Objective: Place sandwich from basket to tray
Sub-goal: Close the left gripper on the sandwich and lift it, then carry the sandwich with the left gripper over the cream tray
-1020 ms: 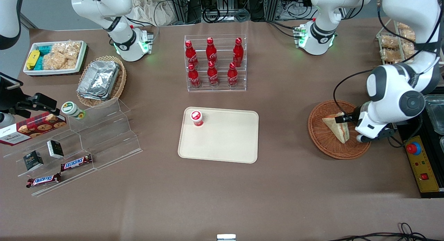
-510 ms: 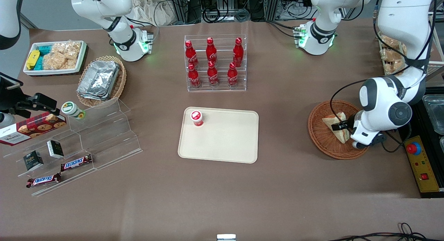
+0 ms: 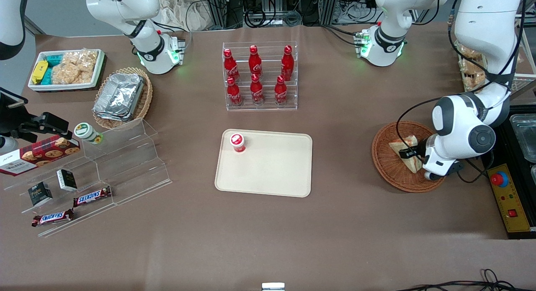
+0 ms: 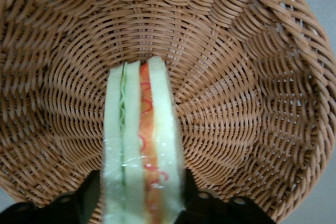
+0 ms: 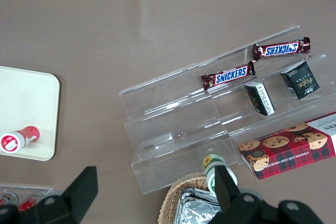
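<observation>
I see the sandwich (image 4: 142,145), a plastic-wrapped triangular wedge of pale bread with green and red-orange filling layers, standing on edge inside the basket (image 3: 387,169), a round shallow bowl of tightly woven reddish-brown wicker; the gripper (image 3: 409,153) is down in the basket at the working arm's end of the table, its black fingers (image 4: 86,198) closed against the two bread faces, so I read it as clamped on the sandwich, with the weave showing past the wedge in the left wrist view; the tray (image 3: 272,173), a smooth cream-beige plastic rectangle with rounded corners and a low rim, lies near the middle of the table, well apart from the basket, bearing only a small red-capped cup (image 3: 237,142) in one corner; farther from the front camera than the tray stands a clear acrylic rack (image 3: 260,106) of glossy red bottles; toward the parked arm's end I note a stepped transparent display (image 3: 125,165) with wrapped chocolate bars and a paler oval wicker basket (image 3: 144,102) of crinkled foil containers; the table (image 3: 268,240) is covered in matte brown sheet.
</observation>
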Available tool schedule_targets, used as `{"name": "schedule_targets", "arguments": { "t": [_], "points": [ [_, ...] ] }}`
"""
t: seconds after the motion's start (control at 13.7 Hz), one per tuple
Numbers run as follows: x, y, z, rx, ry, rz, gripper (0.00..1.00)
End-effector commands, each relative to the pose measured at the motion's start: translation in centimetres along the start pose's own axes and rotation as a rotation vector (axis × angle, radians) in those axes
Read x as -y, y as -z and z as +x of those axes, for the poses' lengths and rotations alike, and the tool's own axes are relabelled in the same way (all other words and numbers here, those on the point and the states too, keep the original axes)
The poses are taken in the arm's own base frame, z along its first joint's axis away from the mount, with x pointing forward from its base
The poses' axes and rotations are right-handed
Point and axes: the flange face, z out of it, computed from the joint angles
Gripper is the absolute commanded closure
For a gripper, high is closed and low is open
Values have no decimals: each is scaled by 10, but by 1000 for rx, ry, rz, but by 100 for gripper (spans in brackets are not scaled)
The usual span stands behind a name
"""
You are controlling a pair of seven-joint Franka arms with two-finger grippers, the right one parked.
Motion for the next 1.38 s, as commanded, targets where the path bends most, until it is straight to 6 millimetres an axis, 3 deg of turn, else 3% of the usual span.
{"name": "schedule_targets", "arguments": {
  "t": [0.0,0.44,0.73,0.95,1.31],
  "points": [
    [-6,11,-1,-18,44,-17,60],
    [-21,54,3,-6,31,-12,64],
    [-62,82,-15,-17,-33,-7,64],
    [-109,94,-38,-42,-71,-3,64],
    [-216,104,-93,-87,-111,-4,64]
  ]
}}
